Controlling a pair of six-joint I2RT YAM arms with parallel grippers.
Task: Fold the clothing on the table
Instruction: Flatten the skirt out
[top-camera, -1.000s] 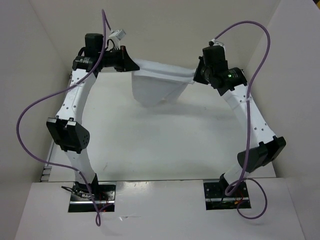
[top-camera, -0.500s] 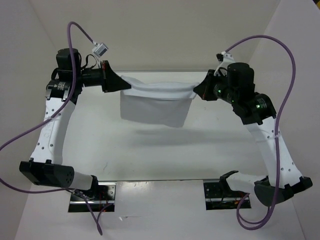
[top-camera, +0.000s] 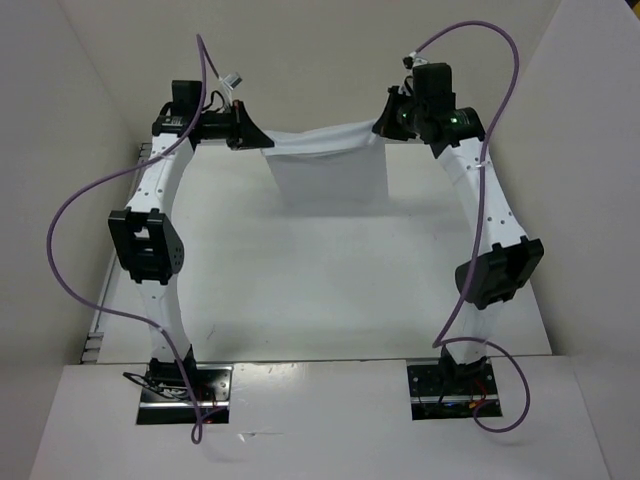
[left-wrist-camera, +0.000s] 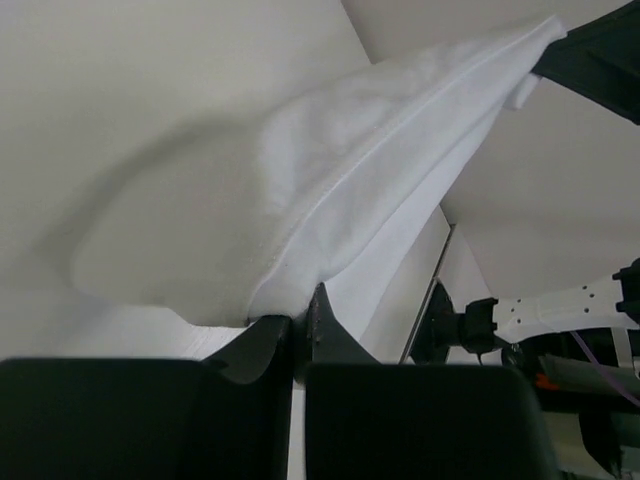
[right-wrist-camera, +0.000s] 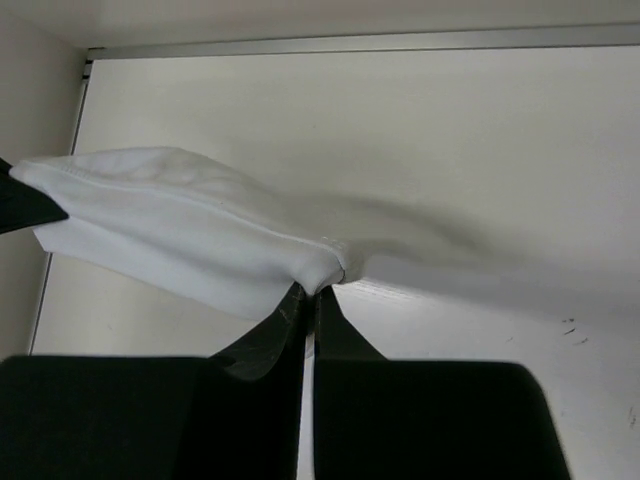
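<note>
The white clothing (top-camera: 330, 165) hangs in the air at the far side of the table (top-camera: 320, 290), stretched between both grippers. My left gripper (top-camera: 262, 139) is shut on its left top corner. My right gripper (top-camera: 382, 126) is shut on its right top corner. The lower part droops as a rectangular flap toward the table. In the left wrist view the clothing (left-wrist-camera: 340, 200) runs from my gripper (left-wrist-camera: 300, 320) up to the right gripper's black tip. From the right wrist, the clothing (right-wrist-camera: 190, 240) stretches left from my gripper (right-wrist-camera: 312, 292).
White walls (top-camera: 320, 60) close in the table at the back and on both sides. A thin metal strip (right-wrist-camera: 350, 44) runs along the table's far edge. Purple cables (top-camera: 85, 200) loop beside both arms. The arm bases (top-camera: 185, 385) sit at the near edge.
Both arms have swung the held clothing: out wide half a second ago, now drawn in and back toward the far wall. The cloth hangs narrower and more square than before.
</note>
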